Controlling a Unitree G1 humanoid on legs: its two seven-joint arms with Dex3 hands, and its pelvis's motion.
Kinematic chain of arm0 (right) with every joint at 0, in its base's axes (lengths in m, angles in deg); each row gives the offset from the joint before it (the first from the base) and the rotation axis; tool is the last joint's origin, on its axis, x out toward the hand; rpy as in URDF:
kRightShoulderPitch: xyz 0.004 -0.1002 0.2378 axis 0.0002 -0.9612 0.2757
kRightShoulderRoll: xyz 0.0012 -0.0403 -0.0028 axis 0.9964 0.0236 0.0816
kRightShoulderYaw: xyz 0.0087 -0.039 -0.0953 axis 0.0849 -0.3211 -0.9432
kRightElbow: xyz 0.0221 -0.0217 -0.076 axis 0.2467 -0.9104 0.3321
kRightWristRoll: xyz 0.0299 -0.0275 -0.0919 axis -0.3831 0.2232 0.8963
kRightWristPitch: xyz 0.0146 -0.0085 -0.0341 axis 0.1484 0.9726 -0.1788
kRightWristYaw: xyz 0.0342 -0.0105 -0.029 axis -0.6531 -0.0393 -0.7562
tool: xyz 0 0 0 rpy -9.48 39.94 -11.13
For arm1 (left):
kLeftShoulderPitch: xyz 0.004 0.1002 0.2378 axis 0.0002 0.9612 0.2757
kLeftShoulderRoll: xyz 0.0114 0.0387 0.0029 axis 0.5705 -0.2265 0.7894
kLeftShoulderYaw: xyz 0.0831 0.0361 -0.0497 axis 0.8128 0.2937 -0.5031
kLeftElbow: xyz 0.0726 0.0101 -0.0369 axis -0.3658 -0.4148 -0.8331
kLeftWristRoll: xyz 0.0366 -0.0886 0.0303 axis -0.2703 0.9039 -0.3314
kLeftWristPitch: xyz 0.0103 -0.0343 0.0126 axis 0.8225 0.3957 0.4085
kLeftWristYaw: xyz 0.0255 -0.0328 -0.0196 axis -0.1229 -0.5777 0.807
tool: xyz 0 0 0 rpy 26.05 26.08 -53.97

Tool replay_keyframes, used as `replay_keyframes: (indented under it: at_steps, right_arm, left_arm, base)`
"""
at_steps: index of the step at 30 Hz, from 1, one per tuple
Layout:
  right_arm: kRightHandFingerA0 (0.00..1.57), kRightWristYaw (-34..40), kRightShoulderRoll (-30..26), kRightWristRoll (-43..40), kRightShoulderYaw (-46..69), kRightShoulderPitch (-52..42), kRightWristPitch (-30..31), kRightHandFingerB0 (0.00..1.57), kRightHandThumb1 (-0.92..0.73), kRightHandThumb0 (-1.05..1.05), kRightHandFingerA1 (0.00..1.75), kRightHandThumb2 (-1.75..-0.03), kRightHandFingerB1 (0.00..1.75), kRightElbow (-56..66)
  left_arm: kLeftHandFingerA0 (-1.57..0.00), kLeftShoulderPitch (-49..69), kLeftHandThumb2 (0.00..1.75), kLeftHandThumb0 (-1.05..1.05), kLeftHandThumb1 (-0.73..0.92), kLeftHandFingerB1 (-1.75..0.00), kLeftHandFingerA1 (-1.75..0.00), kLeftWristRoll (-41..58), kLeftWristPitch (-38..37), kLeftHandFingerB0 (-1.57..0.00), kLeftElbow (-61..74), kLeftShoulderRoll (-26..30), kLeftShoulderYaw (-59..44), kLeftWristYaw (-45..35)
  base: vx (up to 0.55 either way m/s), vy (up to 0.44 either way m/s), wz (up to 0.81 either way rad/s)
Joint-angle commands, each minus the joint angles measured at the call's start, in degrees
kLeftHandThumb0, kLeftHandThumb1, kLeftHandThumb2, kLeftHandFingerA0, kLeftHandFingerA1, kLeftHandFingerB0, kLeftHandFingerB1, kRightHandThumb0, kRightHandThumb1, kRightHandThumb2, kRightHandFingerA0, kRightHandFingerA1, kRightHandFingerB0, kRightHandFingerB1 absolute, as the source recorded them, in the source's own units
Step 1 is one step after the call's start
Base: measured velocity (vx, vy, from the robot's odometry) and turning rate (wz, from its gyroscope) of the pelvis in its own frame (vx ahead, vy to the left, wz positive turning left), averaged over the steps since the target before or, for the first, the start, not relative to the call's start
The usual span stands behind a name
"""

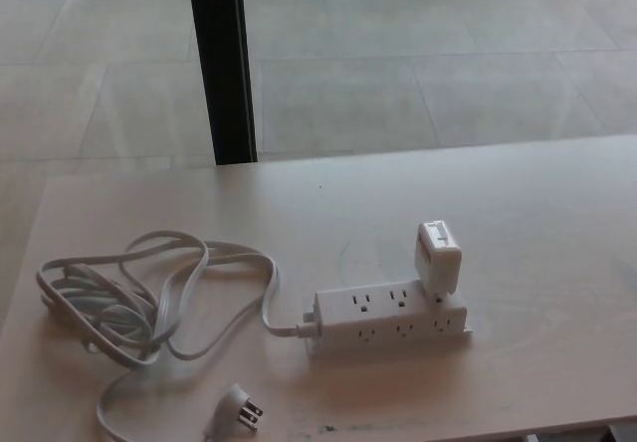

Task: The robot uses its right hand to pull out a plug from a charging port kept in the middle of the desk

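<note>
Desk [557, 213] runs off the right edge (bottom too).

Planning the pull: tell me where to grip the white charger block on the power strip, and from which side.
Grip the charger block across its two broad flat sides, near the top, coming from above and the robot's right. It stands well proud of the power strip at its right end, with open desk beside it, and likely pulls upward. No hand is in view.
</note>
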Motion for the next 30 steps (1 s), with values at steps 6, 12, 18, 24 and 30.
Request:
replay_keyframes:
  at_steps: [6,12,18,24,30]
  right_arm:
    - [0.71,-2.01,1.66,5.28,-14.04,11.23,1.71,0.35,-0.44,-0.77,0.68,-0.80,0.44,5.95]
    - [0.76,-4.89,1.57,9.37,-23.14,14.60,-0.16,0.40,-0.54,-0.70,0.63,-0.57,0.34,8.26]
    - [0.73,-6.25,3.06,12.62,-29.26,19.53,-5.90,0.36,-0.42,-0.73,0.75,-0.84,0.48,0.97]
    - [0.72,-7.80,2.27,19.41,-36.92,23.81,-9.32,0.35,-0.44,-0.77,0.75,-0.87,0.47,-3.61]
    - [0.80,-9.02,1.97,25.21,-43.37,25.82,-11.68,0.38,-0.57,-0.70,0.81,-0.58,0.35,-5.12]
  left_arm:
    - [-0.79,0.01,0.58,-0.59,0.55,-0.42,-0.55,0.92,-1.14,-0.70,-0.17,1.01,0.23,0.62]
    - [-0.80,-0.27,0.58,-0.59,0.55,-0.43,-0.54,1.04,-1.52,-0.72,-0.75,1.06,0.24,0.34]
    - [-0.79,-0.62,0.58,-0.58,0.54,-0.43,-0.53,1.43,-1.60,-0.70,-1.19,0.98,-0.07,0.35]
    - [-0.80,-0.51,0.58,-0.60,0.55,-0.42,-0.54,1.39,-1.20,-0.67,-0.73,1.03,0.31,-0.01]
    - [-0.78,-0.27,0.58,-0.60,0.55,-0.42,-0.53,1.74,-1.36,-0.68,-0.25,0.96,0.16,-0.42]
  base:
    - [0.00,0.000,0.00]
    - [0.00,0.000,0.00]
    - [0.00,0.000,0.00]
    - [0.00,0.000,0.00]
    - [0.00,0.000,0.00]
